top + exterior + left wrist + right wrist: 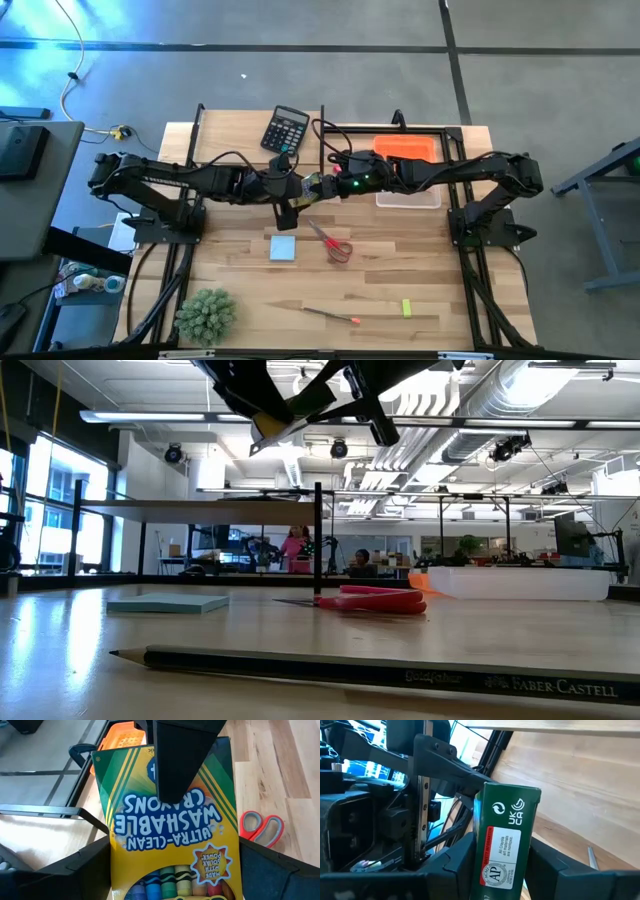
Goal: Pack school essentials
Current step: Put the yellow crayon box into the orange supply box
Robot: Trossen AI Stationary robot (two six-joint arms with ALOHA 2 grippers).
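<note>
Crayon box [172, 840]: mid-air over the table's [420, 290] centre, between both my arms, handover pose.
Left gripper [287, 207]: jaws wide, clamped on the box sides.
Right gripper [322, 187]: jaws narrower, pinching its thin edge – to carry it to the bin [408, 198], I judge.
</note>
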